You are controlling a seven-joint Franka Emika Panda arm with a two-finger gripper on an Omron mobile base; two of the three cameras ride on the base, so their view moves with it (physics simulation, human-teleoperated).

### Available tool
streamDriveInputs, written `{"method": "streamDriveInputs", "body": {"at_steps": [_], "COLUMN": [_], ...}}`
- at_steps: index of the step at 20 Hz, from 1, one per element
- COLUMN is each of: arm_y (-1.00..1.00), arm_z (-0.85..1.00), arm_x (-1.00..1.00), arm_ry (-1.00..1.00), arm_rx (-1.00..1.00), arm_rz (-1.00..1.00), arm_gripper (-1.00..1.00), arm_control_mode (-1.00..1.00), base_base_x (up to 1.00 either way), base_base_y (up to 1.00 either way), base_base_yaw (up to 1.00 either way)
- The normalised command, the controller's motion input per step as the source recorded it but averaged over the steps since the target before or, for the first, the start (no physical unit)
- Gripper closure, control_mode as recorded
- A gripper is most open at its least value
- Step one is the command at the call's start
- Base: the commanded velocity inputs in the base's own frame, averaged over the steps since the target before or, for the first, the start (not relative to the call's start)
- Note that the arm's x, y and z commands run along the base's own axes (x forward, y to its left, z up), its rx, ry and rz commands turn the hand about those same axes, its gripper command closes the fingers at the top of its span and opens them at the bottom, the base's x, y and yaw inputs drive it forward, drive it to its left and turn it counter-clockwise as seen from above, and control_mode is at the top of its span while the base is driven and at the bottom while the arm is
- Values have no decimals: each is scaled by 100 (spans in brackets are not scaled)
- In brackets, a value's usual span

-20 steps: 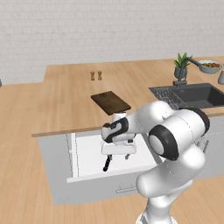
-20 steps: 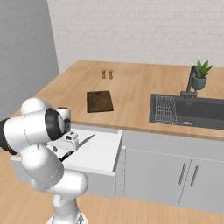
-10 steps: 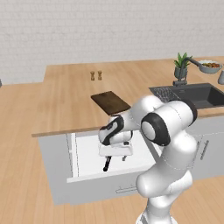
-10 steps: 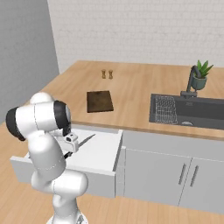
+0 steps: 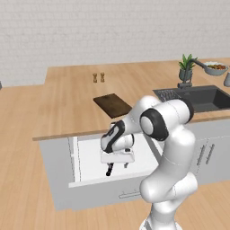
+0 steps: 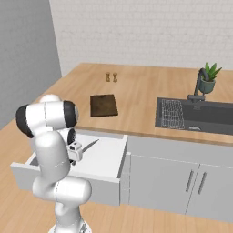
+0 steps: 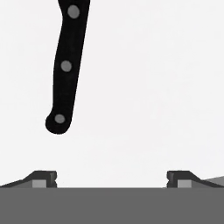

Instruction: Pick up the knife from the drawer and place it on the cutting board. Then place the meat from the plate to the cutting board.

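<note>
The drawer (image 5: 90, 158) stands pulled out under the counter, with my gripper (image 5: 117, 167) lowered into it. The knife lies on its white floor: a black handle (image 7: 65, 65) with grey rivets, and a silver blade (image 6: 91, 145) pointing toward the counter. My gripper (image 7: 111, 177) is open, both fingertips (image 7: 43, 177) just above the drawer floor, and the handle's butt end lies off toward one fingertip, not touched. Nothing is between the jaws. The dark brown cutting board (image 5: 112, 104) lies on the counter behind the drawer (image 6: 68, 182). The plate and the meat are out of view.
A pair of small shakers (image 5: 98, 77) stands at the back of the counter. To the right are a dark sink (image 5: 197, 98) with a faucet, a potted plant (image 5: 186, 68) and a bowl of fruit (image 5: 216, 67). Grey cabinet doors (image 6: 182, 182) sit beside the drawer.
My arm's elbow has swung upright and the hand has sunk a little lower into the drawer over the knife handle. The jaws stay wide apart.
</note>
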Motion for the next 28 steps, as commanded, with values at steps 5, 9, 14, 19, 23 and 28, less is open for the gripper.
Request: {"method": "streamDriveInputs", "body": {"at_steps": [5,9,14,19,23,28], "arm_y": [0,0,9,18,16,20], "arm_z": [-24,-12,6,-1,-33,-37], "arm_x": [3,1,9,33,42,46], "arm_ry": [0,0,0,0,0,0], "arm_rx": [-1,0,0,-2,-6,-7], "arm_rz": [0,-1,-5,-7,-5,-5], "arm_gripper": [-100,-100,-100,-100,-100,-100], "arm_control_mode": [-100,-100,-100,-100,-100,-100], "base_base_x": [0,0,0,0,0,0], "base_base_y": [0,0,0,0,0,0], "base_base_yaw": [0,0,0,0,0,0]}}
